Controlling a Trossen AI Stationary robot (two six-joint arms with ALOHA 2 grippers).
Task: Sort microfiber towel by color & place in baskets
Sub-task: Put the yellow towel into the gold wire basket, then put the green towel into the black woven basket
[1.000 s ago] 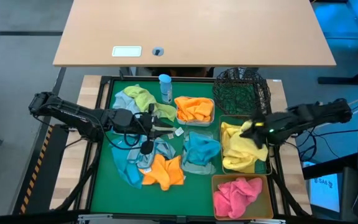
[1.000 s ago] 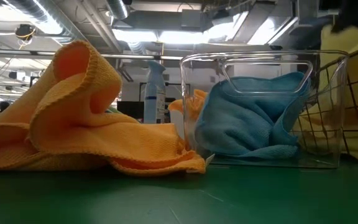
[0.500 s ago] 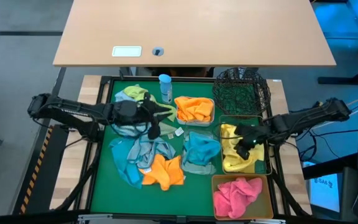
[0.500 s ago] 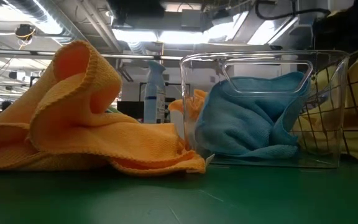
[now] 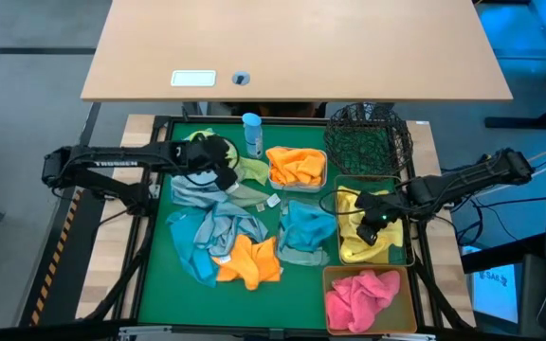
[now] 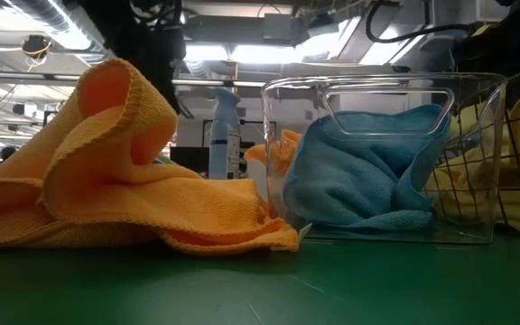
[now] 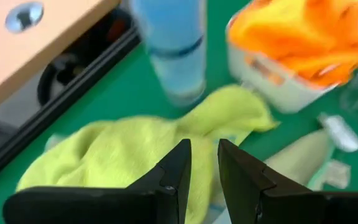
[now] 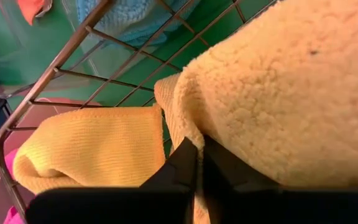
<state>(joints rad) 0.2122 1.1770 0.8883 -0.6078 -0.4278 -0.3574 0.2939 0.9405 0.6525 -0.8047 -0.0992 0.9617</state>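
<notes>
Overhead view: left gripper (image 5: 224, 176) hovers over a light green towel (image 5: 246, 169) beside the orange-filled white tub (image 5: 297, 169); right gripper (image 5: 377, 220) sits low in the rectangular wire basket (image 5: 413, 248) among yellow towels (image 5: 360, 241). Left wrist: fingers (image 7: 178, 163) narrowly parted, holding nothing. Right wrist: fingers (image 8: 185, 157) seemingly pressed together against yellow cloth, possibly pinching it.

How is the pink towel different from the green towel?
The pink towel sits bunched inside the amber tub; the green towel lies spread on the mat, in no basket. No arm is over the pink one; the left gripper hovers over the green one. Both are soft, fuzzy cloths.
</notes>
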